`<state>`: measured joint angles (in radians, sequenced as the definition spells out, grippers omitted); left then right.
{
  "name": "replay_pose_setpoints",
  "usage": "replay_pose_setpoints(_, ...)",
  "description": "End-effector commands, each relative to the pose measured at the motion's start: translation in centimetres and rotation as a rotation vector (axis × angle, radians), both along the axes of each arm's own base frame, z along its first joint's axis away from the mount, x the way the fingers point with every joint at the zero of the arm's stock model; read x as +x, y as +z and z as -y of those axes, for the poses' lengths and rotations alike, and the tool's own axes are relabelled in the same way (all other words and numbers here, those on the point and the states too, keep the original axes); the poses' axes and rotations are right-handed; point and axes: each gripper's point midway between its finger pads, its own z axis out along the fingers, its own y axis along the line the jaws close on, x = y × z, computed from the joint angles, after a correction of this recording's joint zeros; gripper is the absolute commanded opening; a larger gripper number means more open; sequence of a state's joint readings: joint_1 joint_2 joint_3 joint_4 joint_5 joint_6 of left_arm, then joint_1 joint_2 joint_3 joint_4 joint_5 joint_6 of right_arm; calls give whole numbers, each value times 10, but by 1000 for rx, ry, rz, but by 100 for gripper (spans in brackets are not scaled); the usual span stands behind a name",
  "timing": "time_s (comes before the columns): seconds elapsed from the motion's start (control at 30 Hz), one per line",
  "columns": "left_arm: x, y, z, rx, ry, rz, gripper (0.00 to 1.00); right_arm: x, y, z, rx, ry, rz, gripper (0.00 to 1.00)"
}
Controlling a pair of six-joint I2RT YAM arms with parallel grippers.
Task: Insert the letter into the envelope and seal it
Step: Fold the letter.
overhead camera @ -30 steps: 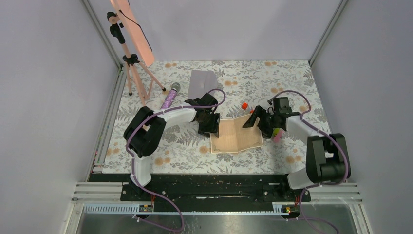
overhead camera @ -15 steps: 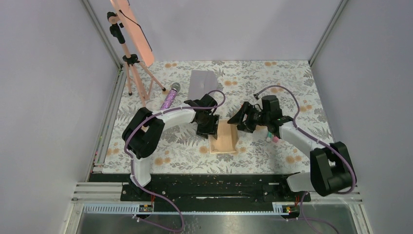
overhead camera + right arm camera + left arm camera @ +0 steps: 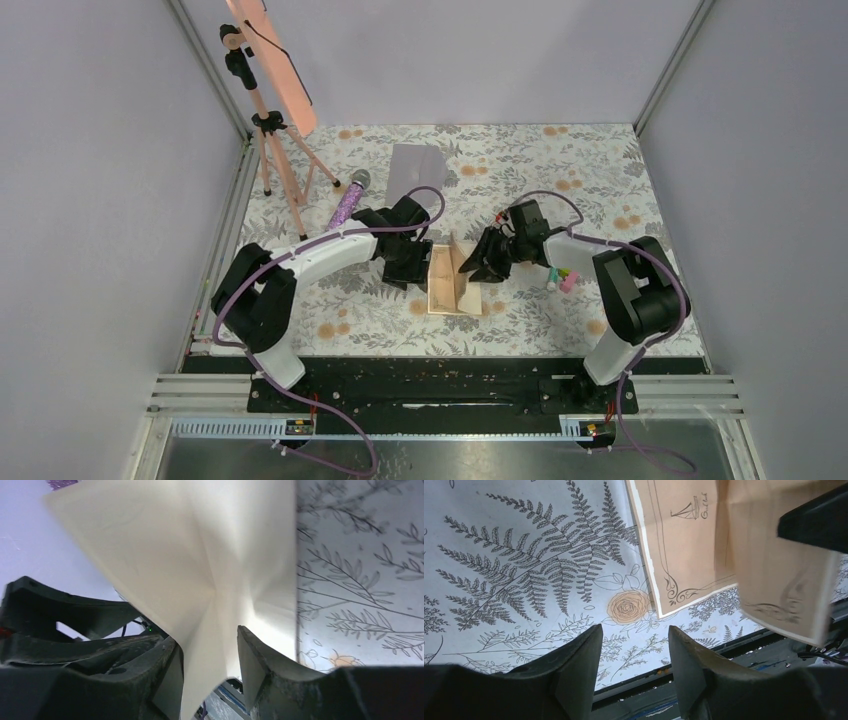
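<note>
Letter (image 3: 445,296): 1 tan sheet with a printed line border, corner scrollwork and a small sailboat drawing. It lies on the fern-and-rose tablecloth (image 3: 560,160) between the 2 grippers, and is the landmark for every entry below.
Letter, form: bent along a crease. The left part lies flat on the tablecloth. The right part is lifted off it into a standing ridge, and the right wrist view shows its pale cream side.
Left gripper (image 3: 634,632): just beside the letter's left edge and apart from it. Its 2 fingers are spread with only tablecloth showing between them, so nothing is held.
Right gripper (image 3: 206,635): at the letter's right side, on the lifted part. Its 2 fingers stand apart on either side of the raised paper. The paper lies against 1 finger and a sliver of gap shows at the other, so the sheet is not pinched.
Envelope (image 3: 416,166): 1, grey-lilac, flat on the tablecloth. It is beyond the letter toward the back wall, a little to the left and well apart. Neither gripper touches it.
Microphone (image 3: 349,200): 1, with a purple glitter body and a grey head, beyond the letter and to its left.
Tripod (image 3: 278,150): 1, pink-legged, carrying a pink panel (image 3: 272,60), far left of the letter and beyond it.
Small pink and green pieces (image 3: 563,279): right of the letter, past the right gripper.
</note>
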<state>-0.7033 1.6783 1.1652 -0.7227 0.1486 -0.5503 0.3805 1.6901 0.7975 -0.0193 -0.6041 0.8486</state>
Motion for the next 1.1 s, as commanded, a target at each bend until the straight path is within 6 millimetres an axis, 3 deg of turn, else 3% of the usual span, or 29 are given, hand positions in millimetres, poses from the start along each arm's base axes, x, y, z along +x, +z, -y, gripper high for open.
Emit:
replay_pose_setpoints(0.0, 3, 7, -6, 22, 17, 36, 53, 20, 47, -7, 16, 40, 125, 50)
replay_pose_setpoints(0.2, 16, 20, 6, -3, 6, 65, 53, 26, 101, 5, -30, 59, 314, 73)
replay_pose_setpoints(0.3, 21, 22, 9, -1, -4, 71, 53, 26, 105, 14, -69, 36, 350, 75)
replay_pose_setpoints(0.37, 24, 23, 11, 0, -8, 76, 53, 24, 97, 22, -103, -2, 341, 75)
replay_pose_setpoints(0.47, 25, 24, 11, 0, -13, 80, 53, 23, 87, 27, -107, -41, 328, 68)
replay_pose_setpoints(0.8, 27, 26, 5, 22, -6, 107, 53, 28, 70, 13, -41, -40, 259, 15)
replay_pose_setpoints(1.07, 33, 34, 2, 27, 21, 146, 53, 29, 54, 3, -10, -15, 192, 10)
